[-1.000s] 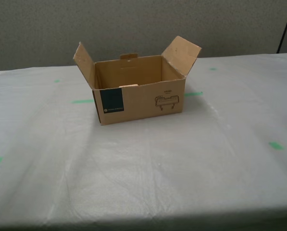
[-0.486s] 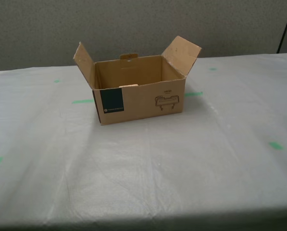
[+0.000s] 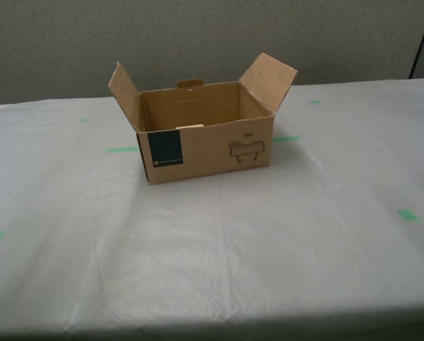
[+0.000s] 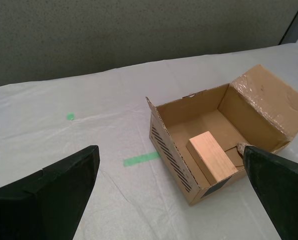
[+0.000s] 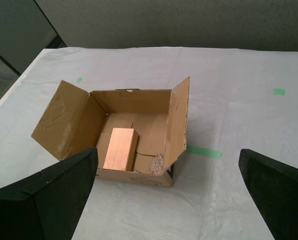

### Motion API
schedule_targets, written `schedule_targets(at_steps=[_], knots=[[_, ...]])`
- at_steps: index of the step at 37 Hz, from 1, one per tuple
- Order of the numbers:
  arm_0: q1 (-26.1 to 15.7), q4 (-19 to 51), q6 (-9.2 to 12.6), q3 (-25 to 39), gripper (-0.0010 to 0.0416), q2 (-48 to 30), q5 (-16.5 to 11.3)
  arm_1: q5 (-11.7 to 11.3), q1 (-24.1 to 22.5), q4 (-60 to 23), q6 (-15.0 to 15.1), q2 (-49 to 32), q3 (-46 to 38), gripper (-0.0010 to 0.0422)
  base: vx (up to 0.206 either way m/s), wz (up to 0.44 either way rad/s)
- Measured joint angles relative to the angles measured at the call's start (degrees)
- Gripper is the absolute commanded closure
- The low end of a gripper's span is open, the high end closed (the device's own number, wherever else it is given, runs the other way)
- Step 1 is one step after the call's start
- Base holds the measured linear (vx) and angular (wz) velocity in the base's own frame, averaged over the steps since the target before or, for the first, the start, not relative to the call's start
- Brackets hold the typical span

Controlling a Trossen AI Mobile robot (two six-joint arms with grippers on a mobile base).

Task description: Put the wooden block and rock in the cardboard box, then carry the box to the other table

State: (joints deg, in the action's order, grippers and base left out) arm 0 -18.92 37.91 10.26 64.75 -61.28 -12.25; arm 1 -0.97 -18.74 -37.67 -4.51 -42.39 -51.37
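- Exterior view: the cardboard box [image 3: 201, 135] is seen standing upright on the other table [image 3: 219, 249], its side flaps raised, its navy label and line drawing turned toward the camera. Against the pictures of one second and half a second ago nothing has shifted; box, flaps and green tape marks [image 3: 407, 214] lie exactly as they did. Only a pale sliver of the wooden block [image 3: 190, 127] shows above the front wall. No arm or gripper is seen in this view.
- Second wrist view: my second gripper [image 4: 173, 187] is held well above and apart from the box, jaws spread wide with nothing between them. The wooden block [image 4: 211, 156] is seen lying flat on the box floor. The rock can only partly be made out here; it is mostly hidden by a jaw.
- First wrist view: my first gripper [image 5: 168, 187] is likewise wide open and empty, clear of the box. The block [image 5: 120, 149] lies inside, and the rock [image 5: 155, 163] is seen just beside it, against the near wall.
- Judgement: since both things are in the box, the box stands on the wrinkled sheet-covered table, and nothing is gripped or moving, the task is judged to be finished, or all but finished.
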Motion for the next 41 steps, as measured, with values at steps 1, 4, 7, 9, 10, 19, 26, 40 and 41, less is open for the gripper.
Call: schedule_targets(at_steps=[1,4,7,9,10,19,26,40,41], knots=[[0.0,0.0,0.0,0.0,0.0012,0.0,0.0,0.0,0.0,0.0,0.0,0.0,0.0,0.0018,0.0,0.0],[0.0,0.0,0.0,0.0,0.0013,0.0,0.0,0.0,0.0,0.0,0.0,0.0,0.0,0.0018,0.0,0.0],[0.0,0.0,0.0,0.0,0.0012,0.0,0.0,0.0,0.0,0.0,0.0,0.0,0.0,0.0018,0.0,0.0],[0.0,0.0,0.0,0.0,0.0012,0.0,0.0,0.0,0.0,0.0,0.0,0.0,0.0,0.0018,0.0,0.0],[0.0,0.0,0.0,0.0,0.0012,0.0,0.0,0.0,0.0,0.0,0.0,0.0,0.0,0.0018,0.0,0.0],[0.0,0.0,0.0,0.0,0.0012,0.0,0.0,0.0,0.0,0.0,0.0,0.0,0.0,0.0018,0.0,0.0],[0.0,0.0,0.0,0.0,0.0012,0.0,0.0,0.0,0.0,0.0,0.0,0.0,0.0,0.0018,0.0,0.0],[0.0,0.0,0.0,0.0,0.0012,0.0,0.0,0.0,0.0,0.0,0.0,0.0,0.0,0.0018,0.0,0.0],[0.0,0.0,0.0,0.0,0.0012,0.0,0.0,0.0,0.0,0.0,0.0,0.0,0.0,0.0018,0.0,0.0]])
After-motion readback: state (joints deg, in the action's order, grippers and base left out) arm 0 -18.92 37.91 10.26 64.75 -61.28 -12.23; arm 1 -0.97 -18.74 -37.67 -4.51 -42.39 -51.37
